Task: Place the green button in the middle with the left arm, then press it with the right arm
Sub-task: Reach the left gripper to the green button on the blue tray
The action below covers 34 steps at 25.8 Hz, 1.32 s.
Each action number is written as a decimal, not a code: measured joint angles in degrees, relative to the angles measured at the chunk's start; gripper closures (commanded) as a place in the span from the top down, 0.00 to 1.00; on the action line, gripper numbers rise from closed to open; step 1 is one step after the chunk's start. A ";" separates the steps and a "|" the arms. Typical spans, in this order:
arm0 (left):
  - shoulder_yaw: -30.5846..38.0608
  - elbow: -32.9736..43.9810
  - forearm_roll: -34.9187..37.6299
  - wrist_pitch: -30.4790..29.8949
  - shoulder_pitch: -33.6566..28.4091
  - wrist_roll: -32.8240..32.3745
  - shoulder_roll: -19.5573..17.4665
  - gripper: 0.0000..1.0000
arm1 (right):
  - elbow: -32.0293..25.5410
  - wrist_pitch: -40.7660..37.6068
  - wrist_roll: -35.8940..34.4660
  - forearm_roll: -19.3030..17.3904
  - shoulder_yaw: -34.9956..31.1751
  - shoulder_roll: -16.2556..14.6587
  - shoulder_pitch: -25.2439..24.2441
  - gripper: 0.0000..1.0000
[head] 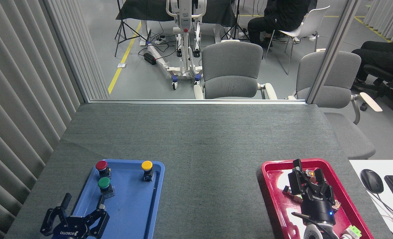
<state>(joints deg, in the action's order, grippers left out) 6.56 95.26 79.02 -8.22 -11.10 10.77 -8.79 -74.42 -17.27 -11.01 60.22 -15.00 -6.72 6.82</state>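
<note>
Your left gripper (pixel 83 207) sits at the near-left edge w/ fingers spread wide, holding nothing, one finger over the near end of the blue tray (pixel 130 212), the other just off its left rim. Right gripper (pixel 307 172) is over the red tray (pixel 272 186); fingers are spread wide above small bits in there, not pinching anything, just hovering.

Step in hand, as I read it: the reach for the pick, nothing grasped yet. The green button (pixel 104 183) is in the blue tray's left half, just beyond your left fingertips, near but not touching. It stands upright, cap up, long axis vertical, switch body under the cap. The red button (pixel 101 165) stands just behind it and the yellow button (pixel 147 165) is farther right in the same tray.

Next move prob needs you to go fwd a bit, centre the open fingers round the green cap or body, and close w/o knocking the red one, since the gap between them is tight. Then lift and carry right to the bare grey cloth (pixel 209 172) between the trays, set it down upright so the right arm can press the cap from above.

Beyond the table: grey chairs (pixel 232 71) and a seated person (pixel 279 18) in the bg.
</note>
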 measured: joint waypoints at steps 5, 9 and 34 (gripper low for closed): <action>0.01 0.32 -0.20 0.04 -0.14 0.19 -0.92 0.99 | -0.16 -0.32 -0.14 8.86 0.36 -1.21 0.13 1.00; -0.16 0.80 -0.39 0.05 -0.57 0.00 -1.46 0.99 | -0.14 -0.67 -0.17 14.44 0.54 -1.96 0.21 1.00; -8.77 -11.02 -1.47 -5.95 6.68 0.21 -2.54 0.99 | -2.23 -1.05 0.04 28.73 0.64 0.74 -3.86 1.00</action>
<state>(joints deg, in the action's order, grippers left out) -2.21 84.24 77.55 -14.17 -4.43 10.98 -11.33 -76.66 -18.31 -10.97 88.95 -14.37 -5.98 2.96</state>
